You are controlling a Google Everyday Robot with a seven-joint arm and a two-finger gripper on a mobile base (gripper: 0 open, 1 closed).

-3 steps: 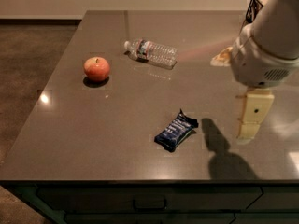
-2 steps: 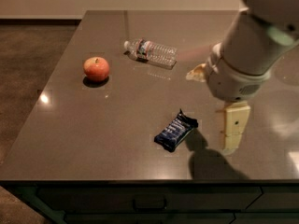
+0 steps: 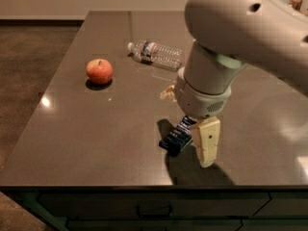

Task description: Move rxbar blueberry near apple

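The rxbar blueberry lies flat on the counter close to the front edge, a little right of its middle, with one crimped end angled toward the far right corner; the gripper hangs just beside the bar's right side, low over the counter and seemingly touching the wrapper, though real contact cannot be made out; the gripper is fully open, and it holds nothing that can be seen; the apple stands upright well apart, toward the left edge; a clear water bottle lies on its side nearer the far edge, its contents unclear; a second ago the gripper stood clearly right of the bar, and it has since come in leftward, while bar, apple and bottle have stayed put.
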